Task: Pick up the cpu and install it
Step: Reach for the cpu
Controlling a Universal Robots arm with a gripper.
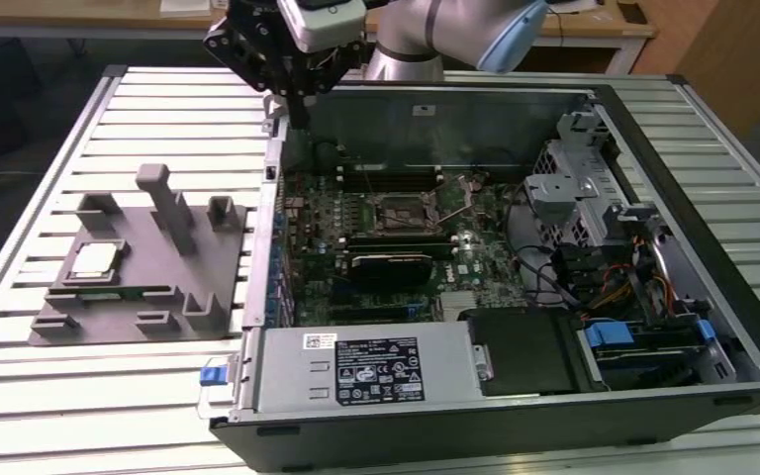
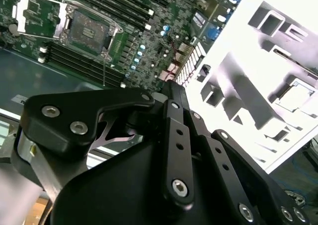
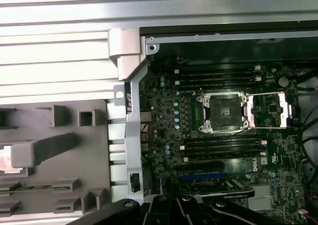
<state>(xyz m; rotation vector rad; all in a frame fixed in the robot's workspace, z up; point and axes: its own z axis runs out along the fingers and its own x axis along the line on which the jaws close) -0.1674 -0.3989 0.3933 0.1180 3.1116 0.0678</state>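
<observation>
The task looks barely begun. The cpu (image 1: 94, 259) lies on the grey tray (image 1: 130, 332) at the exterior view's left, outside the open computer case (image 1: 486, 124). The motherboard socket (image 1: 398, 210) stands open and empty. The gripper (image 1: 298, 107) hangs above the case's far left corner, its fingers drawn together on nothing. A white barcode label (image 1: 380, 371) on the near power supply (image 1: 288, 368) carries print too small to read.

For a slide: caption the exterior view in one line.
Black gripper hovers over edge of open black computer case; small silvery square cpu lies on grey tray.
</observation>
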